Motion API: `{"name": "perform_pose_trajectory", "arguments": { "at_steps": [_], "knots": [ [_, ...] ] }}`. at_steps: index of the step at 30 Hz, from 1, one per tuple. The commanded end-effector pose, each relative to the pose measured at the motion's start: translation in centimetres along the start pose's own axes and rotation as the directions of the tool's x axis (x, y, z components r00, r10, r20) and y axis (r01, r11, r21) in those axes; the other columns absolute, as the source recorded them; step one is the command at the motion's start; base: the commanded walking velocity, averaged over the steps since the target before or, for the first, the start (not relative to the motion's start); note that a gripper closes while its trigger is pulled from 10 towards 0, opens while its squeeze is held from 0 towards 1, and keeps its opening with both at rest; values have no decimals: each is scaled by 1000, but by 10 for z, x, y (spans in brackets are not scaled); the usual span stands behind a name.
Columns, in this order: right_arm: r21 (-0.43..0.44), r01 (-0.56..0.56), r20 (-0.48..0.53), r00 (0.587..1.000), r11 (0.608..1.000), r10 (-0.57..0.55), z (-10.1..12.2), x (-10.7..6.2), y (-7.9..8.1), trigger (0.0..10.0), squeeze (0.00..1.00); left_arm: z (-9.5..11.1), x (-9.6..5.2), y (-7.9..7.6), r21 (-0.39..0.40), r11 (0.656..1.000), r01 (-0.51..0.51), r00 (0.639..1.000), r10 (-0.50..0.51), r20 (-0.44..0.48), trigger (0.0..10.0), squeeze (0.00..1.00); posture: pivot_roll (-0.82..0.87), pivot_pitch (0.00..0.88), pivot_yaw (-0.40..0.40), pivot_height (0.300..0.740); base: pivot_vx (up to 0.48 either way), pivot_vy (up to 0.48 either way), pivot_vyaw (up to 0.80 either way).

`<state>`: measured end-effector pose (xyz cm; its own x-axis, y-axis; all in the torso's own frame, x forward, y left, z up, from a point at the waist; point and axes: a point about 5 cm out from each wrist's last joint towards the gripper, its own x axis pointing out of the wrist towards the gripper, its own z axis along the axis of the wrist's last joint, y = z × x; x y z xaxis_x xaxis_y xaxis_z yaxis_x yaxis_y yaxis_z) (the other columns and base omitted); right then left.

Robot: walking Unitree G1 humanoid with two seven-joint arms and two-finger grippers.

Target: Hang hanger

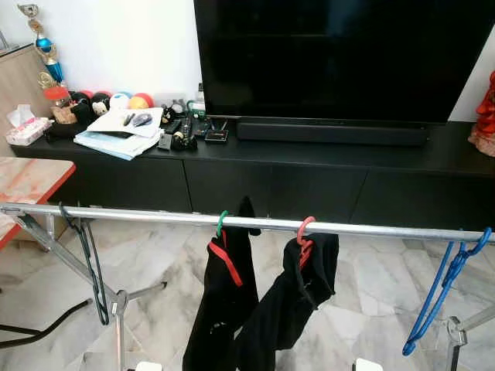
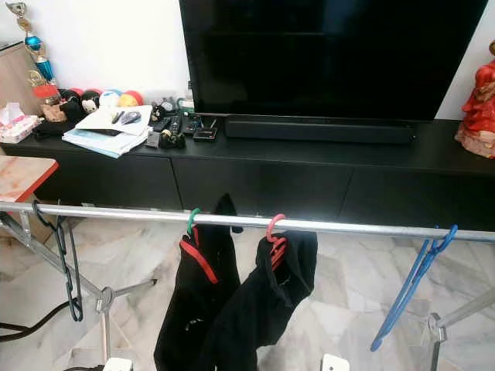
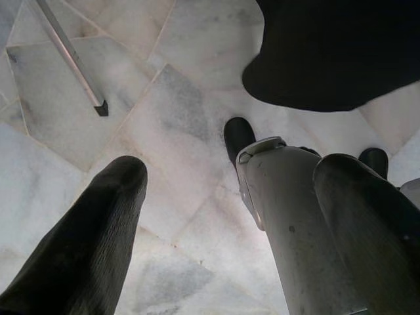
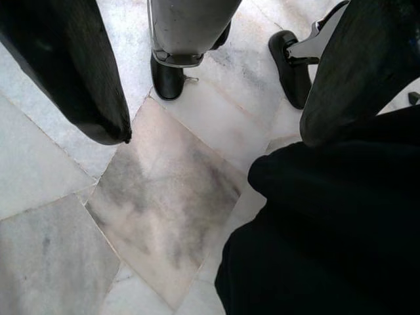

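A silver rail (image 1: 155,217) of a drying rack runs across in front of me. Along it hang a black hanger (image 1: 91,263) at the left, a green-hooked hanger (image 1: 221,226) and a red hanger (image 1: 305,232), each carrying a black garment (image 1: 224,309), and a blue hanger (image 1: 445,286) at the right. Both arms hang low over the marble floor. In the left wrist view my left gripper (image 3: 234,172) is open and holds nothing. In the right wrist view my right gripper (image 4: 213,131) is open beside black cloth (image 4: 328,230).
Behind the rack stands a long black TV cabinet (image 1: 309,185) with a television (image 1: 340,54), a soundbar, papers (image 1: 120,131), balls and a trophy. An orange-edged table (image 1: 31,182) is at the left. The rack's legs (image 1: 69,263) spread on the marble floor.
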<state>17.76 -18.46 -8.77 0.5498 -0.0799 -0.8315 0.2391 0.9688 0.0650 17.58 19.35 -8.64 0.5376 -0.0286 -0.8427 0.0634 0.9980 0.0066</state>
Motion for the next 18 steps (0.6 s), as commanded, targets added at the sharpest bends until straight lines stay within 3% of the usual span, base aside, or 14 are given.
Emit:
{"name": "perform_pose_trajectory", "arguments": {
  "at_steps": [1, 18],
  "knots": [
    [1, -2, -13, 1000, 1000, 2, -4, 0, 0, 10000, 0, -8, -2, 4, -7, 1000, -14, 999, 14, -31, 10000, 0, -32, 37, 45, 740, 0, 0, 0],
    [-8, -4, -12, 1000, 1000, 4, -3, 0, 0, 10000, 0, -11, -2, 4, -10, 1000, -16, 999, 15, -39, 10000, 0, -34, 45, 45, 740, 0, 0, 0]
  ]
}}
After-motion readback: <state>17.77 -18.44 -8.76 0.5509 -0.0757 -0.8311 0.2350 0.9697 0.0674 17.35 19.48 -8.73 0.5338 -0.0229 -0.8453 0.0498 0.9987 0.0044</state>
